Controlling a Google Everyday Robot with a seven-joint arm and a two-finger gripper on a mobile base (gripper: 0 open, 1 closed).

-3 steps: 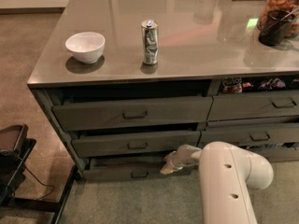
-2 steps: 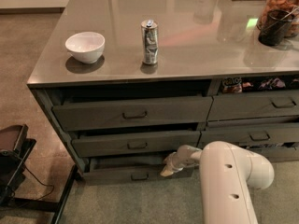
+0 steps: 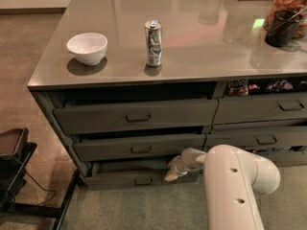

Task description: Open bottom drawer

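The bottom drawer (image 3: 120, 178) is the slim dark grey-green front lowest in the left stack, with a small dark loop handle (image 3: 143, 181) at its centre. It stands pulled out a little, with a dark gap above it. My gripper (image 3: 171, 173) is at the end of the white arm (image 3: 230, 186), low at the drawer's right end, to the right of the handle. Its tip rests at the drawer's upper edge.
Two taller grey drawers (image 3: 136, 116) sit above, also slightly ajar. On the counter (image 3: 192, 42) stand a white bowl (image 3: 87, 47), a can (image 3: 153, 43) and a dark jar (image 3: 283, 25). A black stand (image 3: 14, 171) is on the floor at left. More drawers (image 3: 261, 109) are at right.
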